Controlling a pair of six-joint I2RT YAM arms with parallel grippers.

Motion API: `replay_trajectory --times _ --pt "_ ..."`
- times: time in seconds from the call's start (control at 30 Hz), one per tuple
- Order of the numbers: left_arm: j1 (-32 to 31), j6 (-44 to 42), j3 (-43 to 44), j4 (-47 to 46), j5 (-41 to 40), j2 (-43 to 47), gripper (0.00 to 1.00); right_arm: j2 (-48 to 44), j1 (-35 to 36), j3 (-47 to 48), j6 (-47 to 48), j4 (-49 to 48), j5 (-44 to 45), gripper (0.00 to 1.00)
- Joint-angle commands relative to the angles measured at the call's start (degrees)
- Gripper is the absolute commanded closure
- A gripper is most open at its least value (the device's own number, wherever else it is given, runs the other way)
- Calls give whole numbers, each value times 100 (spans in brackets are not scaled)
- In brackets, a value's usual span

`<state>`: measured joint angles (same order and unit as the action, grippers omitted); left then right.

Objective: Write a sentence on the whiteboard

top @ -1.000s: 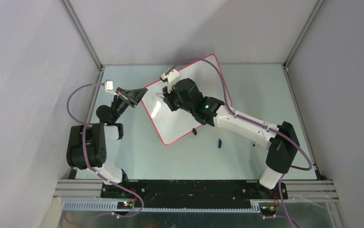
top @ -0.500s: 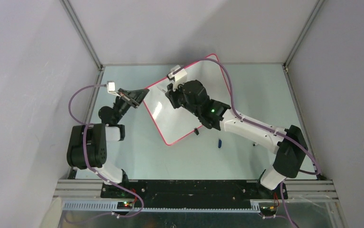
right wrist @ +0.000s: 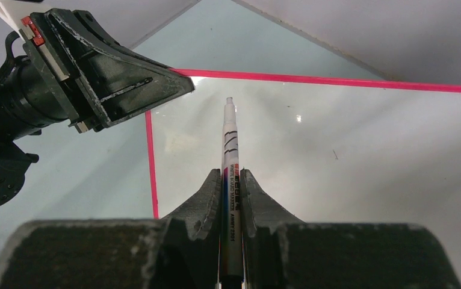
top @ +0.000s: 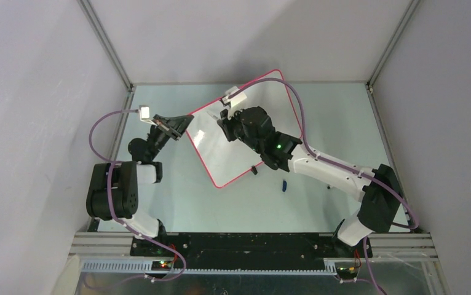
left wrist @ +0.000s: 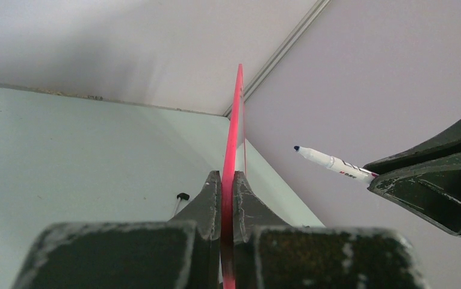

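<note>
Pinching the whiteboard by its rim: left claw closed tight, red edge sandwiched between its fingers. Right claw is clamped on a marker, with the barrel running straight out ahead of the fingers and the tip aimed at the board face just beside the left claw. Can't tell if the tip touches. Board spreads out beneath the right claw. Small blue item on the bench to the right of the right claw, off the board.
</note>
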<state>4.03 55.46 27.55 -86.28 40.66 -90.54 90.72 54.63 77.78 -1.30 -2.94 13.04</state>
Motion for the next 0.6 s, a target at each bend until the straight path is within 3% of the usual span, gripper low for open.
replay_trajectory --times 0.0,0.57 --pt "-169 -532 -17 -152 249 -52 100 -341 -21 -22 114 -254 144 100" --pt "-263 -528 -20 -152 79 -104 99 -311 -212 -23 -127 -131 -377 100"
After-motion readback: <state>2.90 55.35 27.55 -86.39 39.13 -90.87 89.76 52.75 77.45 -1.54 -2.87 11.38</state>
